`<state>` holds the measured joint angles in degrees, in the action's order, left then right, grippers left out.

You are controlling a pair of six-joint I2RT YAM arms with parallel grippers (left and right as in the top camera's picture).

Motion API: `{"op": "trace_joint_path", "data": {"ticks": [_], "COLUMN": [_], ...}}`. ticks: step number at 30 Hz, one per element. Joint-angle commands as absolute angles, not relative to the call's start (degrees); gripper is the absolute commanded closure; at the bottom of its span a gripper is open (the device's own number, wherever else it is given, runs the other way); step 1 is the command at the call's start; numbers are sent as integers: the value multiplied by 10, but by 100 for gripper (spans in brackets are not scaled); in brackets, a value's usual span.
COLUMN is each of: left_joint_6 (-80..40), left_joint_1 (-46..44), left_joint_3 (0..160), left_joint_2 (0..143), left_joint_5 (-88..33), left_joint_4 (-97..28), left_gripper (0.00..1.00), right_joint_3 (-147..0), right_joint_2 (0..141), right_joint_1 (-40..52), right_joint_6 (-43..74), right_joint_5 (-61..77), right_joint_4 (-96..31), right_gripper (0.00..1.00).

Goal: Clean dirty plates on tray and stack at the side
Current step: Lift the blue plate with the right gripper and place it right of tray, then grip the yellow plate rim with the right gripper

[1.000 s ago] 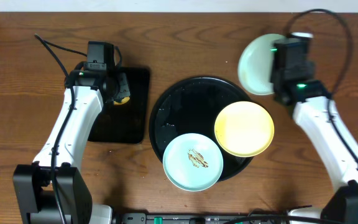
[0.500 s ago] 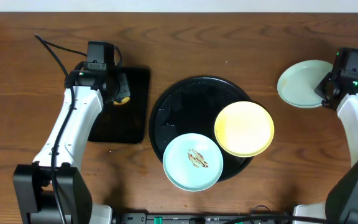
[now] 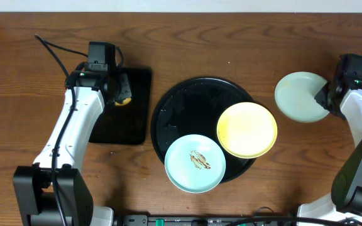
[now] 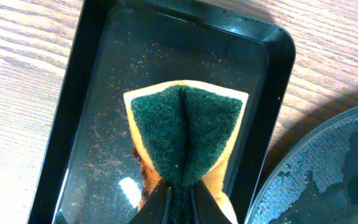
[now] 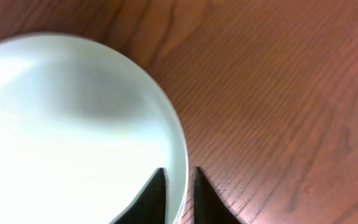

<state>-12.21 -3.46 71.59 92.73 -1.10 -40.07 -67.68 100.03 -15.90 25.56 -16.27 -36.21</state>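
Note:
The round black tray (image 3: 187, 107) sits mid-table. On its front lie a pale blue plate (image 3: 195, 162) with a brown smear and a clean-looking pale yellow plate (image 3: 247, 130). My right gripper (image 3: 329, 99) is opening on the rim of a clean pale blue plate (image 3: 300, 96) at the right side of the table; the rim shows between the fingers in the right wrist view (image 5: 180, 180). My left gripper (image 3: 119, 94) is shut on a green and yellow sponge (image 4: 184, 130) over the rectangular black tray (image 4: 89, 74).
The rectangular black tray (image 3: 131, 125) lies left of the round tray. Bare wood lies right of the clean pale blue plate. A cable (image 3: 52, 53) trails at the far left.
My right arm carried the pale blue plate from behind the round tray out to the right side of the table, then slightly back left and forward. The left arm has not moved.

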Motion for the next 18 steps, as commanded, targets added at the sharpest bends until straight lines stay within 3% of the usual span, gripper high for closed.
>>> {"op": "trace_joint_path", "data": {"ticks": [1,10,18], "left_joint_6": [-128,-128,-127], "left_joint_1": [-32,-32,-32], "left_joint_3": [715,715,715], "left_joint_2": [923,923,923], "left_joint_5": [-4,-4,-4], "left_joint_4": [-401,-401,-401], "left_gripper": [92,92,92], "right_joint_3": [-674,-674,-672], "right_joint_2": [988,963,963], "right_joint_1": [-165,-142,-88], "right_joint_6": [242,116,51], "right_joint_5": [-124,189,191], "right_joint_4": [-361,-435,-534], "right_gripper": [75,56,56]}}
